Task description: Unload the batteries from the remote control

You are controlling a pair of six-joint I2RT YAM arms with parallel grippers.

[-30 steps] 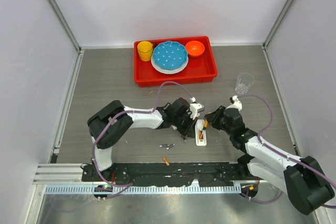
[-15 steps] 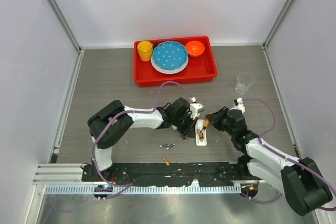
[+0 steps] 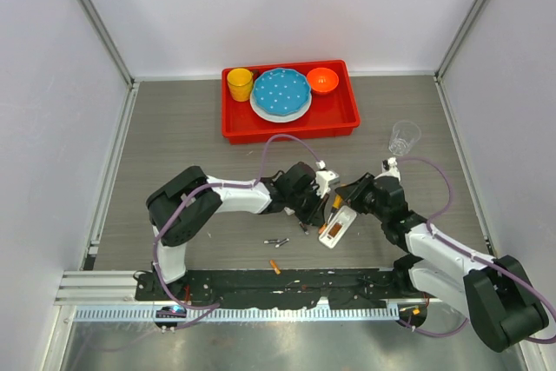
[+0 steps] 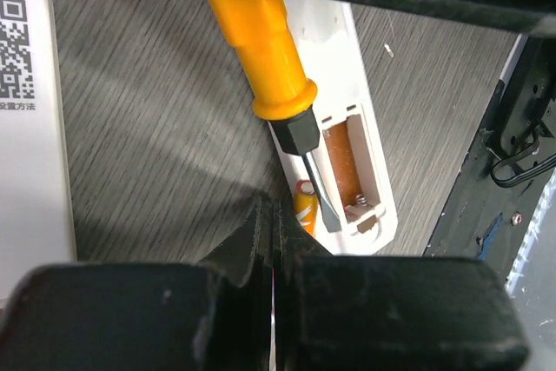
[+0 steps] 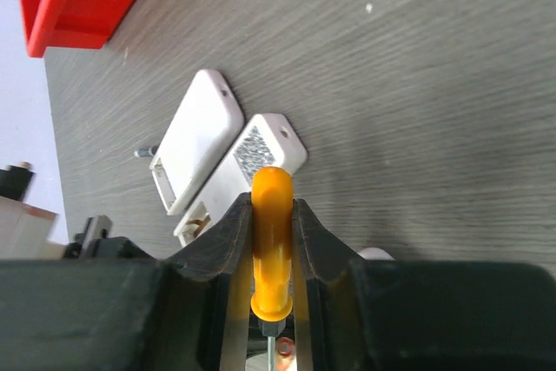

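The white remote [image 3: 337,227] lies tilted on the table with its battery bay open [image 4: 343,162]. My right gripper [image 3: 347,196] is shut on the orange-handled screwdriver [image 5: 273,215], whose blade [image 4: 317,193] reaches to the rim of the bay. An orange battery [image 4: 304,208] sits at the bay's edge beside the blade. My left gripper [image 4: 276,215] is shut and empty, its tips right next to that battery and the remote. Two dark silvery batteries [image 3: 276,241] and one orange battery [image 3: 275,266] lie loose on the table to the left of the remote.
A second white remote with a QR code [image 4: 26,119] lies beside the remote, and it also shows in the right wrist view [image 5: 256,152] next to another white piece [image 5: 195,141]. A red tray [image 3: 347,115] with dishes stands at the back. A clear cup [image 3: 404,137] stands at the right.
The remote has swung from upright to a diagonal, its far end shifting right. The screwdriver and right gripper shifted slightly with it. The left arm stayed almost still.
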